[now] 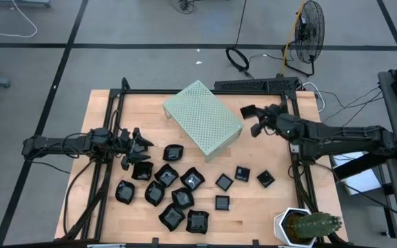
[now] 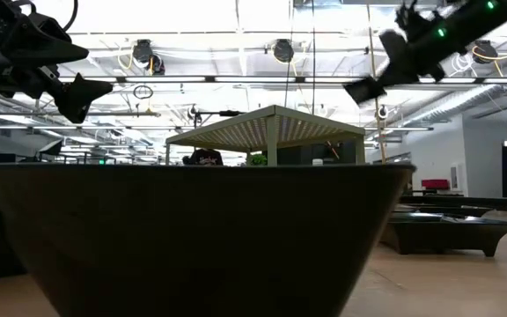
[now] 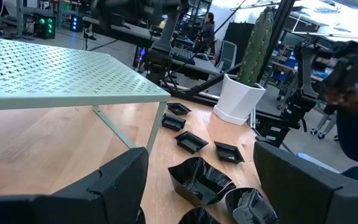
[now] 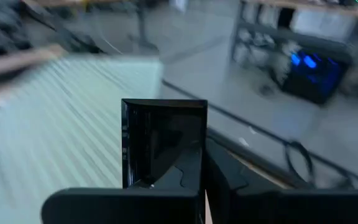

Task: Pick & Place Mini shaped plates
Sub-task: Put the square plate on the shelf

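So the right gripper (image 1: 252,118) is up just right of centre in the overhead frame, right beside the edge of the pale green perforated box (image 1: 203,120), and it's clamped on one small square black plate (image 4: 163,140). Its own camera shows the plate pinched upright by one edge, standing up out of the fingers, and from table height it hangs high in the upper right, well clear of the box top. My guess is it's carrying that plate over to set it on the box, and gripping by the rim because these glossy little dishes don't offer much else to grab. The left gripper (image 1: 138,146) sits at centre left of the overhead frame with its fingers spread wide and nothing in them, hovering right at the edge of the pile, probably lined up for its own pick. The rest of the plates (image 1: 174,196) are clustered on the wooden table (image 1: 102,110) below the box, lower middle of frame, some touching or overlapping, with a few small squares off to the right. A potted cactus (image 1: 307,226) sits at the lower right, out of the way.
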